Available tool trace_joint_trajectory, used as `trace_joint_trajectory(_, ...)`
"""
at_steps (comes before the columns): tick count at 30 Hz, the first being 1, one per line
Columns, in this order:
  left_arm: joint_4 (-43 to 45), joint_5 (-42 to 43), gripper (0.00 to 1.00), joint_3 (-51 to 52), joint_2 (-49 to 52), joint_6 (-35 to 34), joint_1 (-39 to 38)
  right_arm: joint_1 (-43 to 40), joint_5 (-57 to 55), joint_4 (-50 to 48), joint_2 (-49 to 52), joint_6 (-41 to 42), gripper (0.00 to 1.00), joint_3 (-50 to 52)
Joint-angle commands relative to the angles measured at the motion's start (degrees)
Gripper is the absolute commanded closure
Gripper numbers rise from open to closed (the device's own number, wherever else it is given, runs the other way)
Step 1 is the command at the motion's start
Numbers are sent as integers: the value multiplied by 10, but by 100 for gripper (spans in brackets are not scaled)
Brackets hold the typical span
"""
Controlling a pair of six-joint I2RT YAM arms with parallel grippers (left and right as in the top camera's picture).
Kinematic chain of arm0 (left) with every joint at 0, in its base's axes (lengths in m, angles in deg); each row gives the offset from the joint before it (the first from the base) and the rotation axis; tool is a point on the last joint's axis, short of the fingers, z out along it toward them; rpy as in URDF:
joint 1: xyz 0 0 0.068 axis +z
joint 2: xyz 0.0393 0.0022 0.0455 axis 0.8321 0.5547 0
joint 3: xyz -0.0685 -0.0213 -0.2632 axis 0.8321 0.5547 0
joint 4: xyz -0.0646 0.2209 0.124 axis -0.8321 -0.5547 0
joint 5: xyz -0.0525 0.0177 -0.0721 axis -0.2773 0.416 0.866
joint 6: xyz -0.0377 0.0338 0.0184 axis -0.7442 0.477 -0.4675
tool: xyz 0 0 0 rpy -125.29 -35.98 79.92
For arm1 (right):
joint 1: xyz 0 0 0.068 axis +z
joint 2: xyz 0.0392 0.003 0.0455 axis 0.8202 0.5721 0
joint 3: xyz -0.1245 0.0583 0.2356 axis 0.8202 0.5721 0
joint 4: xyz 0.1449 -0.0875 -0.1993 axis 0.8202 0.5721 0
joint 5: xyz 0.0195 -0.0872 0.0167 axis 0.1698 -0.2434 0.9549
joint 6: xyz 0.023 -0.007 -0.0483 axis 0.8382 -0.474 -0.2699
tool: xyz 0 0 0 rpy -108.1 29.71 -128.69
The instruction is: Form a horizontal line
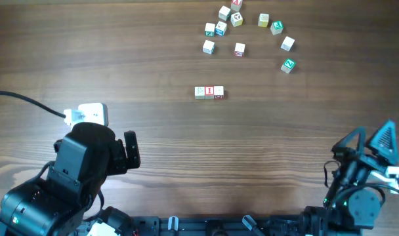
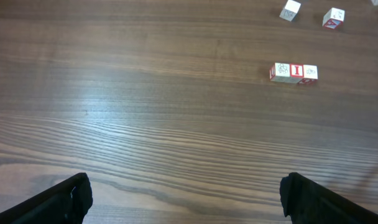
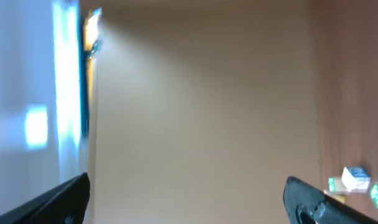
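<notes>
- 3 tiny wooden cubes make up the horizontal line (image 1: 209,92) in the overhead view. It sits near the middle of the tabletop (image 1: 121,52), well apart from the loose cubes (image 1: 239,29) scattered on the far side.
- Judging from the same view, each cube should be light, stiff and quick to slide on the smooth wood, so a careless nudge could break the row. The best hold looks like the 2 free faces, front and back, taken from above. The inner side faces are blocked by neighbours.
- In the left wrist view the left end effector (image 2: 184,190) is spread wide and empty. The row lies far ahead to the right, pale and straight with no gaps showing, and a red "I" marks the middle cube.
- In the right wrist view the right end effector (image 3: 186,190) is also wide and empty, facing a blurred pale background. The blurred cubes (image 3: 355,178) at the lower right cannot be identified.
</notes>
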Motion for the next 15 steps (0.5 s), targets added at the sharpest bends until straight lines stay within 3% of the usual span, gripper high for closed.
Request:
trace_joint_trajectory(1, 2, -5, 0, 0, -1, -10, 2, -2, 134, -68, -7, -317, 0, 38)
trace_joint_trajectory(8, 2, -5, 0, 0, -1, -10, 2, 49, 186, -96, -7, -599, 0, 78)
trace_joint_trajectory(15, 2, -5, 0, 0, -1, -10, 2, 49, 201, -8, -7, -739, 0, 86)
